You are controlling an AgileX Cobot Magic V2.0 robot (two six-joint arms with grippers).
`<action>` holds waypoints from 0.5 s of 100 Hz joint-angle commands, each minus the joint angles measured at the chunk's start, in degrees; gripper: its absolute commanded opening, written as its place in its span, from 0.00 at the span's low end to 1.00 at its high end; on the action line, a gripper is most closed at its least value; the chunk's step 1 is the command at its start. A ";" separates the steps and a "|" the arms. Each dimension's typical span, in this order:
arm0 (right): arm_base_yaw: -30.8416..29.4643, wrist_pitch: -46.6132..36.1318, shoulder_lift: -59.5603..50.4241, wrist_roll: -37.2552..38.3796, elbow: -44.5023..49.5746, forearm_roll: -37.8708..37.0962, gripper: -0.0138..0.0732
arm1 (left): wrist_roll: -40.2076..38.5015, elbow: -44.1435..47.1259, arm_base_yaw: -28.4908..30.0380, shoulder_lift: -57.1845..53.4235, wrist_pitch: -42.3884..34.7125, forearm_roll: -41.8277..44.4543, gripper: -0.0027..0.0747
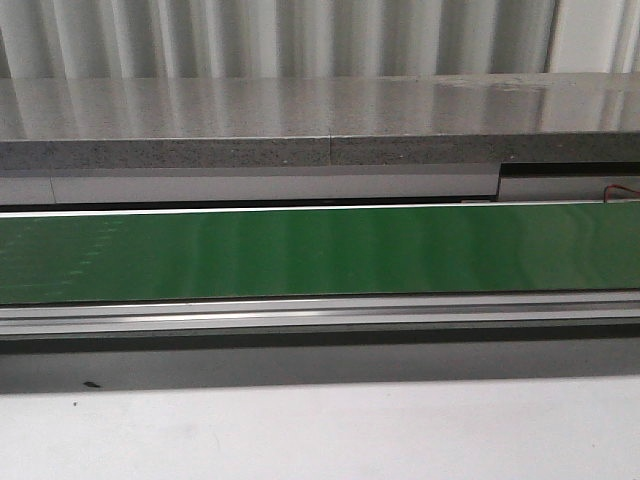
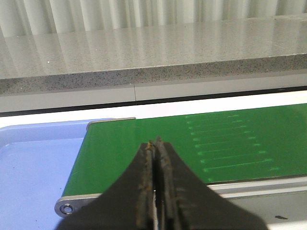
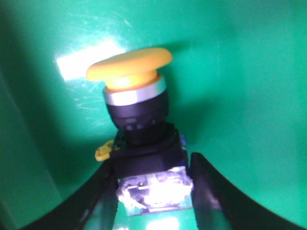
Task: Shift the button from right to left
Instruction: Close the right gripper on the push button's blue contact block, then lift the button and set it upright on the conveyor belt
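Push-button (image 3: 139, 129) sits between right gripper (image 3: 153, 191) fingers on green belt (image 3: 249, 96), jaws clamped on either side of its block body. Left gripper (image 2: 156, 148) pinched closed, empty. Likely light, rigid, top-heavy; grasp squarish base, not slick cap.

Glossy green belt (image 1: 300, 255), speckled polished stone counter (image 1: 250, 120), brushed metal rail (image 1: 300, 312).

button (image 3: 139, 129): showing in right wrist view only, close up
cap: round, yellow-orange, w/ silver ring under it
body: black collar, squarish block, glare washing out base
pose: lying on green surface, cap pointing away from cam
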 commanded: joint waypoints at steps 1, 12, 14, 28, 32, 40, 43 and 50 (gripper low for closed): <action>-0.04 0.63 -5.62 -0.74 -1.57 0.20 0.39 | -0.46 2.24 0.02 -1.81 -4.50 -0.49 0.01; 0.01 2.87 -9.58 -0.69 -1.57 0.32 0.39 | -0.46 2.24 0.02 -1.81 -4.50 -0.49 0.01; 0.01 3.40 -10.36 -0.69 -1.57 0.48 0.39 | -0.46 2.24 0.02 -1.81 -4.50 -0.49 0.01; 1.20 7.35 -15.23 -0.64 -1.57 1.83 0.39 | -0.46 2.24 0.02 -1.81 -4.50 -0.49 0.01; 2.06 8.25 -16.45 -0.45 -1.57 2.13 0.39 | -0.46 2.24 0.02 -1.81 -4.50 -0.49 0.01; 4.25 9.45 -18.27 0.66 -1.57 2.27 0.39 | -0.46 2.24 0.02 -1.81 -4.50 -0.49 0.01; 5.20 9.84 -18.66 1.35 -1.57 2.27 0.39 | -0.46 2.24 0.02 -1.81 -4.50 -0.49 0.01; 7.82 10.56 -19.40 3.14 -1.57 2.27 0.39 | -0.46 2.24 0.02 -1.81 -4.50 -0.49 0.01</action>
